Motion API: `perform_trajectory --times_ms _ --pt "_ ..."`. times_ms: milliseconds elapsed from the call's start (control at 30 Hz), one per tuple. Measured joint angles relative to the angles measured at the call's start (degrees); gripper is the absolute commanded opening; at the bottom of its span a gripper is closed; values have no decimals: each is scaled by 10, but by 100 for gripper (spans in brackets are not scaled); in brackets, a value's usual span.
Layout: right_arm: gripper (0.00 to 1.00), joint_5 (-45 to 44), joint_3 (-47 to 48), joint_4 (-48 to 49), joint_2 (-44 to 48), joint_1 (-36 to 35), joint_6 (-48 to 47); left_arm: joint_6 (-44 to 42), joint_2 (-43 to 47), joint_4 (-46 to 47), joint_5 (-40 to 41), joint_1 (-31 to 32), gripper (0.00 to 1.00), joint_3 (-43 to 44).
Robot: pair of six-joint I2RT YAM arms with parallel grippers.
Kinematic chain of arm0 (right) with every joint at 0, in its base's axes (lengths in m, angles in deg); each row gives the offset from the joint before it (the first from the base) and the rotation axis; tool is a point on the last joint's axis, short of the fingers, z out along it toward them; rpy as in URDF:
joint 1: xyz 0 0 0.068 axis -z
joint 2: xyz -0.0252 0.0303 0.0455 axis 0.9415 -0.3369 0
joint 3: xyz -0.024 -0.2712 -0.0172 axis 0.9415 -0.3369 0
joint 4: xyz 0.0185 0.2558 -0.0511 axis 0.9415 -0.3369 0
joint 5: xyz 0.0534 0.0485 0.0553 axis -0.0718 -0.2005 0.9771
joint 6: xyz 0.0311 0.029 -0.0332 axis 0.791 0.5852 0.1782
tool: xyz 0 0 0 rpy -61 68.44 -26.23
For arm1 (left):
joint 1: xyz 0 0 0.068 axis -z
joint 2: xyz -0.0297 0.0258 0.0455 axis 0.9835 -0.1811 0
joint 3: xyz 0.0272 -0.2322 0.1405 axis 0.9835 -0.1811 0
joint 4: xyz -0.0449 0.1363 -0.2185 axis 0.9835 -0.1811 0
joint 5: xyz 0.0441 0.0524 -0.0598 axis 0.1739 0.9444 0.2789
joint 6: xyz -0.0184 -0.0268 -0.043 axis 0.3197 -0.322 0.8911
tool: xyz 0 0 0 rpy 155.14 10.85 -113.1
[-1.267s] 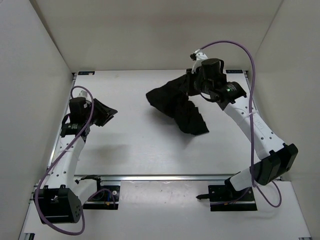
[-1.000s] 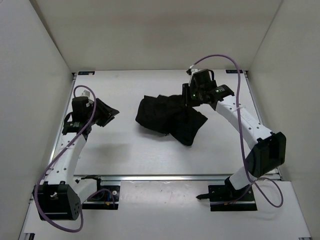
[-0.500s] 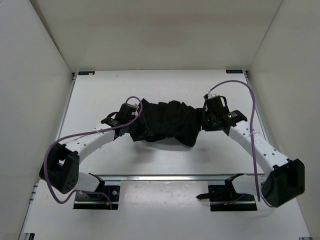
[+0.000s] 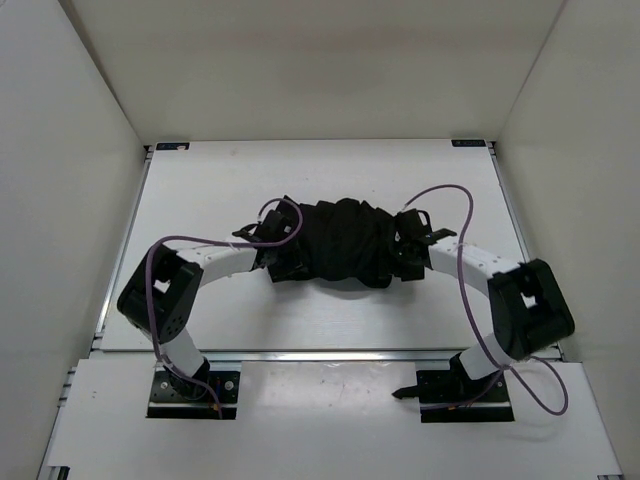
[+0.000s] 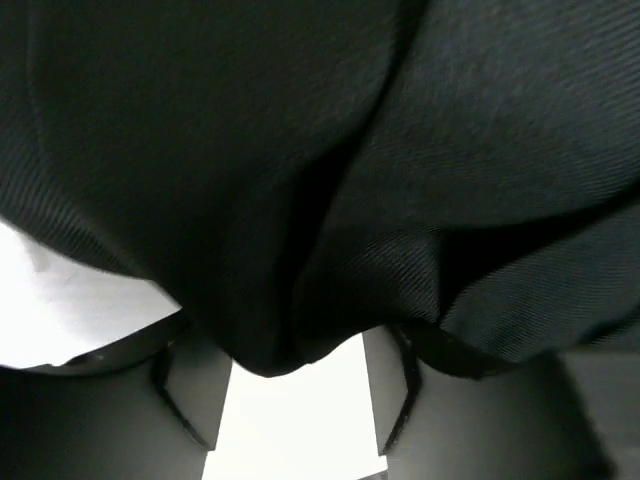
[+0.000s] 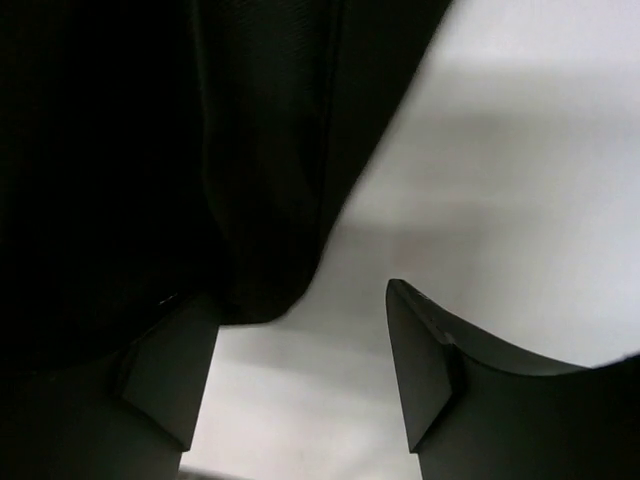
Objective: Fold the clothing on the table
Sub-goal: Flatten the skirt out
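Left jaws: standing wide, with bare bench showing between them. A drooping fold of the clothing hangs right at their mouth. From so close we cannot tell whether it lies inside the gap or just above it.
Right jaws: also parted and gripping nothing. White bench shows between them, and the garment's edge runs down to the inner tip on one side.
Clothing: bunched into a rumpled black band across the middle of the bench, between the two sets of jaws and reaching both. It is not flat, and we see no clean fold line.
Risk: we judge that closing here would catch several heaped layers rather than a single hem, because the cloth crowds both mouths. A lift would then drag the whole heap and deepen the bunching. If only one side bites, the garment could twist or slide along the bench.
Left arm: folded low, elbow out toward the near left, forearm reaching across to the cloth's left end.
Right arm: much the mirror of it, elbow at the near right, forearm lying low toward the cloth's right end.
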Motion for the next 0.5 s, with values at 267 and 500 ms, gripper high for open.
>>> perform_trajectory --times_ms 267,500 --pt "0 48 78 56 -115 14 -15 -16 -49 13 -1 -20 0 38" --pt "0 80 132 8 -54 38 -41 -63 -18 -55 -17 -79 0 85"
